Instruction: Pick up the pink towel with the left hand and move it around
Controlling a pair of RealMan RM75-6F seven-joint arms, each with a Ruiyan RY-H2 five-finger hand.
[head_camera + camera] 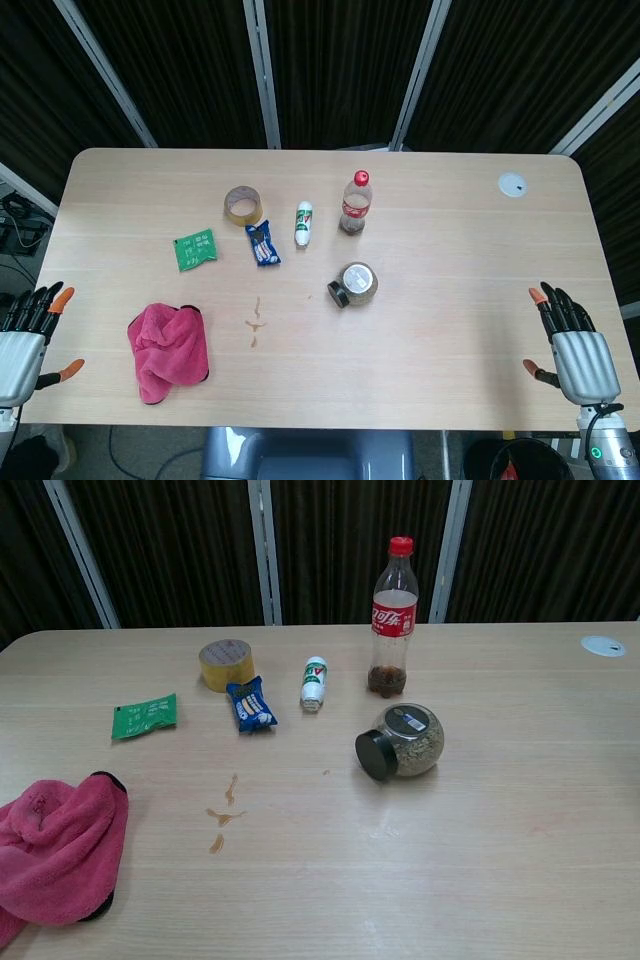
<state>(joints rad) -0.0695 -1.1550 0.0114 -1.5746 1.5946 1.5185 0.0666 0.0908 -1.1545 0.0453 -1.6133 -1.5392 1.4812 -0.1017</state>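
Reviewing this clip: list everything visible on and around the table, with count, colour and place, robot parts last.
pink towel: 1, pink, crumpled at the near left of the table
green packet: 1, green, left of centre
tape roll: 1, tan, beyond the blue packet
blue packet: 1, blue, centre
small bottle: 1, white with green label, lying down
cola bottle: 1, clear with red cap, upright, nearly empty
jar: 1, clear with black lid, on its side
brown spill: small stains, near centre
white disc: 1, far right corner
table: 1, light wood
left hand: open, off the table's left edge
right hand: open, at the right edge
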